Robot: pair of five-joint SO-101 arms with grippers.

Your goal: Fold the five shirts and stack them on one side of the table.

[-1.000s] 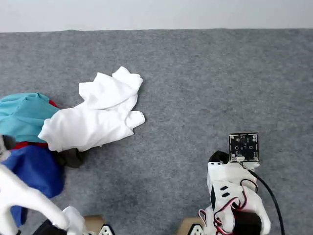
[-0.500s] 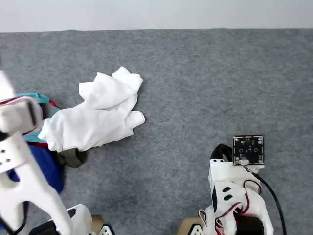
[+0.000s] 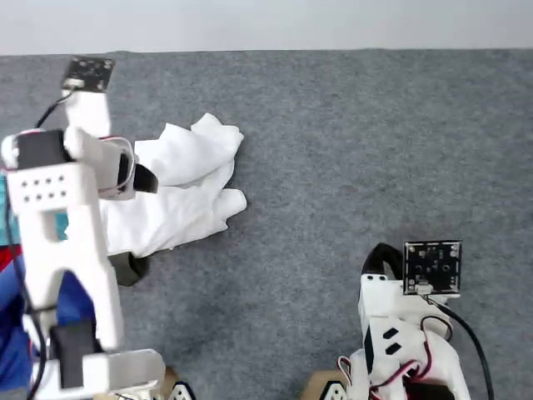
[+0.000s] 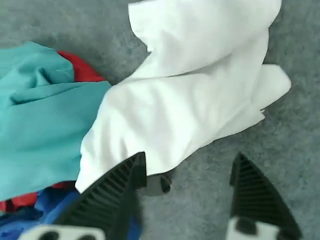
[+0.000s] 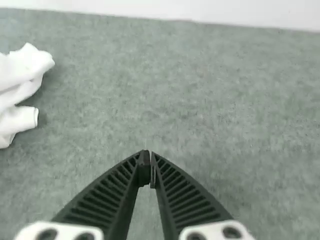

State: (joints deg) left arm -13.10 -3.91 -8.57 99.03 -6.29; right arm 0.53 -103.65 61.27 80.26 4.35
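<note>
One spread left tool (image 4: pixel 190 159) hangs over the white shirt (image 4: pixel 195 95).

At the table's left edge the white plastic left arm (image 3: pixel 71 242) lies over the pile, so from above we make out just a sliver of the crumpled teal cloth shirt (image 3: pixel 4 217), a strip of the red cloth shirt (image 3: pixel 7 259) and patches of the royal-blue cloth shirt (image 3: pixel 12 354). A small dark scrap (image 3: pixel 127 268) pokes from under the rumpled white cloth shirt (image 3: pixel 187 200); what it is we cannot tell. The left wrist view's edges cut off the teal and white shirts, and one finger of the left gripper (image 4: pixel 190 159) covers much of the blue one.
</note>
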